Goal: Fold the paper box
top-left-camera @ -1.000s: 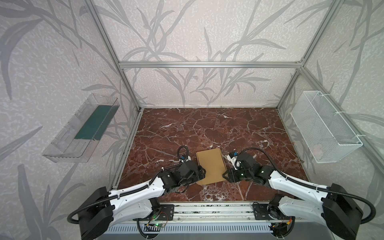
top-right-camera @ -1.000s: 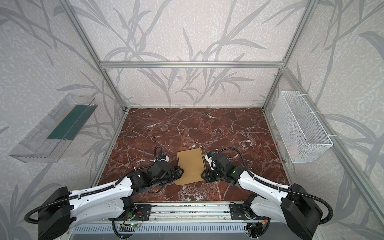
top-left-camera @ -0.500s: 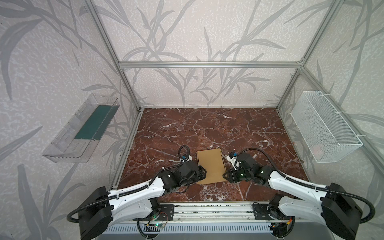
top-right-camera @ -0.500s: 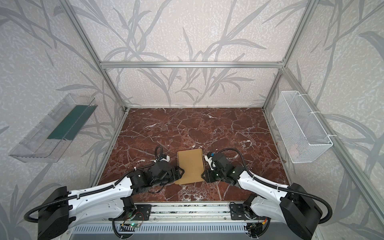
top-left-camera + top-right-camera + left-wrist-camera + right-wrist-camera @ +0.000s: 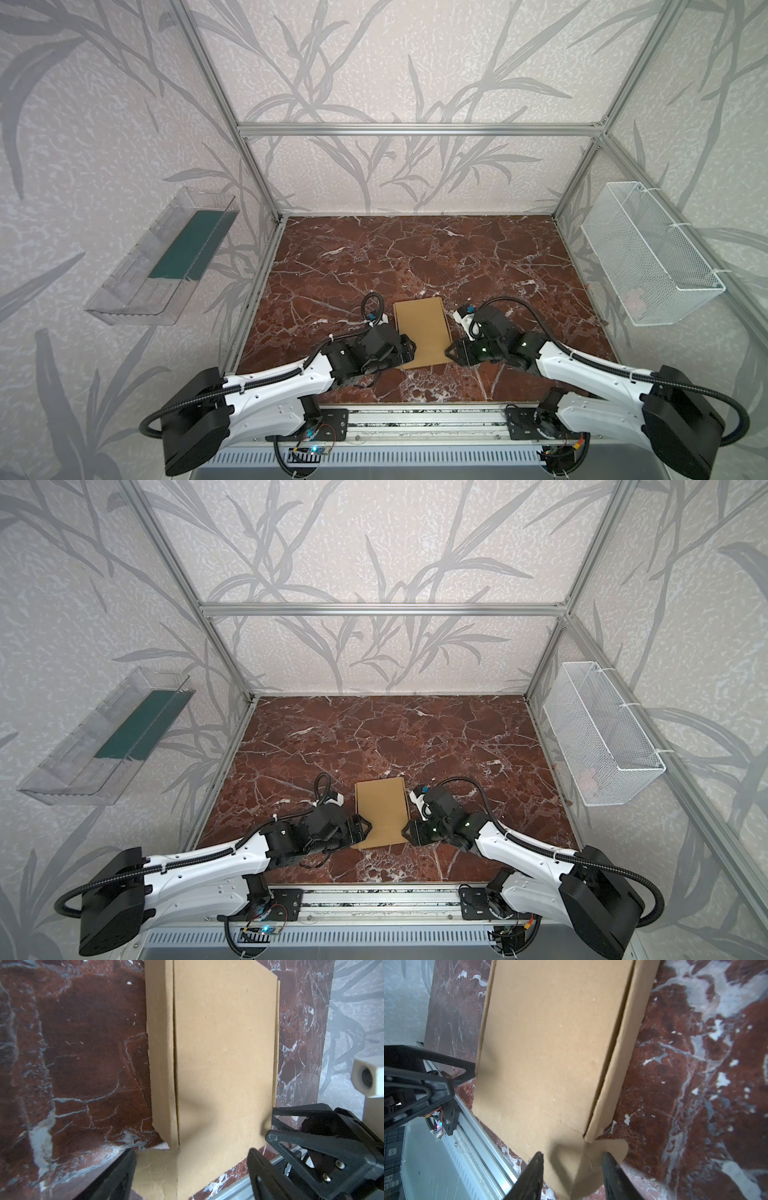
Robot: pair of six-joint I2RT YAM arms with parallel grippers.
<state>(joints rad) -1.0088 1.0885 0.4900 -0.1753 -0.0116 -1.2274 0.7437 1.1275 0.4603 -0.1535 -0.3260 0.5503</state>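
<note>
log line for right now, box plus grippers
paper box: lid down | left gripper: open at near corner | right gripper: open around corner tab

Robot lab test cell. Aluminium frame (image 5: 415,129) spans upper centre, with leaf-print wall panels (image 5: 104,124) all round and a marble-pattern floor (image 5: 415,257) at centre. Left arm (image 5: 282,382) and right arm (image 5: 590,370) are mounted by a rail (image 5: 424,417) at the bottom edge, an exposed circuit board (image 5: 312,437) below it. Clear tray (image 5: 137,286) hangs at left, wire basket (image 5: 648,266) at right.

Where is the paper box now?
In both top views the paper box lies on the table, front centre, between the left gripper and the right gripper.
</note>
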